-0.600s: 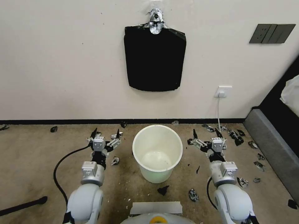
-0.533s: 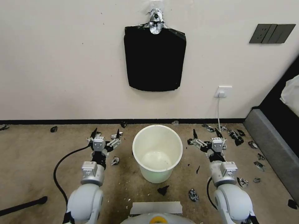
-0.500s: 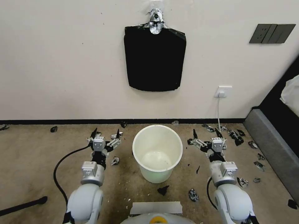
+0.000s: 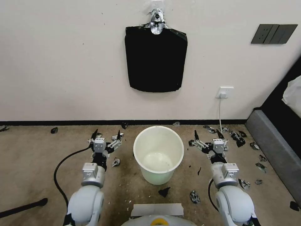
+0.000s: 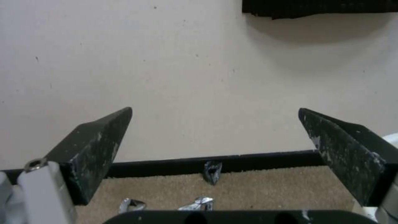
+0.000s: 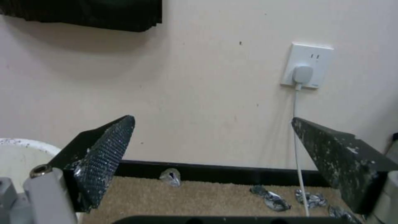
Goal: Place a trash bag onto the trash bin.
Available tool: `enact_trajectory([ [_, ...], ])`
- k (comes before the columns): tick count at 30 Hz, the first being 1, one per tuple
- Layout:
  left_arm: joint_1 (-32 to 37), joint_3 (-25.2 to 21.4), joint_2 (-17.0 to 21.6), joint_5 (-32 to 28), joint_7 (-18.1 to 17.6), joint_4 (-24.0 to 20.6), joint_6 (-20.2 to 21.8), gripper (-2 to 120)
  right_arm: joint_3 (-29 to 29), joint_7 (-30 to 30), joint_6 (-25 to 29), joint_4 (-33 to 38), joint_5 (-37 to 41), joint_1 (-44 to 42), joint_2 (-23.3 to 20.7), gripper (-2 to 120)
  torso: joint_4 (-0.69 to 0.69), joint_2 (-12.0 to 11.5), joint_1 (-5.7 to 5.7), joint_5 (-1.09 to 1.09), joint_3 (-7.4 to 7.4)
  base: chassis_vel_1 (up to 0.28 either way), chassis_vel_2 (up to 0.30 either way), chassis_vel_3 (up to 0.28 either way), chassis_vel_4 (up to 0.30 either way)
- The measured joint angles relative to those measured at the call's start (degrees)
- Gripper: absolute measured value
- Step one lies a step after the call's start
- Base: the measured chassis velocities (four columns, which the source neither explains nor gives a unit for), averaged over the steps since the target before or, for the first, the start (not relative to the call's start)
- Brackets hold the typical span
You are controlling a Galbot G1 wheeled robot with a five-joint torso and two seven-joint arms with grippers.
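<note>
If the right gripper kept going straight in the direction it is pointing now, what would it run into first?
Most likely the wall. The right gripper, open beside the trash bin, points across littered carpet toward the black baseboard. Nothing stands between its fingers and the wall, though depth is hard to judge; the socket sits off to one side.

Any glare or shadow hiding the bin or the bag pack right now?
Head view: even light, trash bin clearly lit inside, no glare; bag pack reads flat black. Left wrist view: soft shadow on the wall under the pack. Right wrist view: same soft shadow.
</note>
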Motion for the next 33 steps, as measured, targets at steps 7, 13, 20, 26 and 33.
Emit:
enact_trajectory([
  [7,0.0,0.0,0.0,0.0,0.0,0.0,0.0,100,0.0,0.0,0.0,0.0,0.0,0.0,0.0,100,0.0,0.0,0.0,0.0,0.0,0.0,0.0,0.0,0.0],
  [13,0.0,0.0,0.0,0.0,0.0,0.0,0.0,100,0.0,0.0,0.0,0.0,0.0,0.0,0.0,100,0.0,0.0,0.0,0.0,0.0,0.0,0.0,0.0,0.0],
  [20,2.01,-0.08,-1.09,-1.3,-2.24,-0.92,-5.44,100,1.04,4.3,6.69,4.14,1.54,-3.83,-1.73,100,0.0,0.0,0.0,0.0,0.0,0.0,0.0,0.0,0.0],
  [26,5.68,0.42,-3.02,-3.34,-4.85,-3.13,-14.93,100,1.17,6.64,10.98,6.47,2.25,-6.47,-2.22,100,0.01,0.0,0.0,0.0,0.0,0.0,0.0,0.0,0.0],
  [33,5.78,1.14,-2.18,-4.26,-2.94,-3.68,-15.57,100,-0.06,6.61,11.02,5.08,2.23,-6.66,-1.94,100,0.0,0.0,0.0,0.01,0.0,0.0,0.0,0.0,0.0],
])
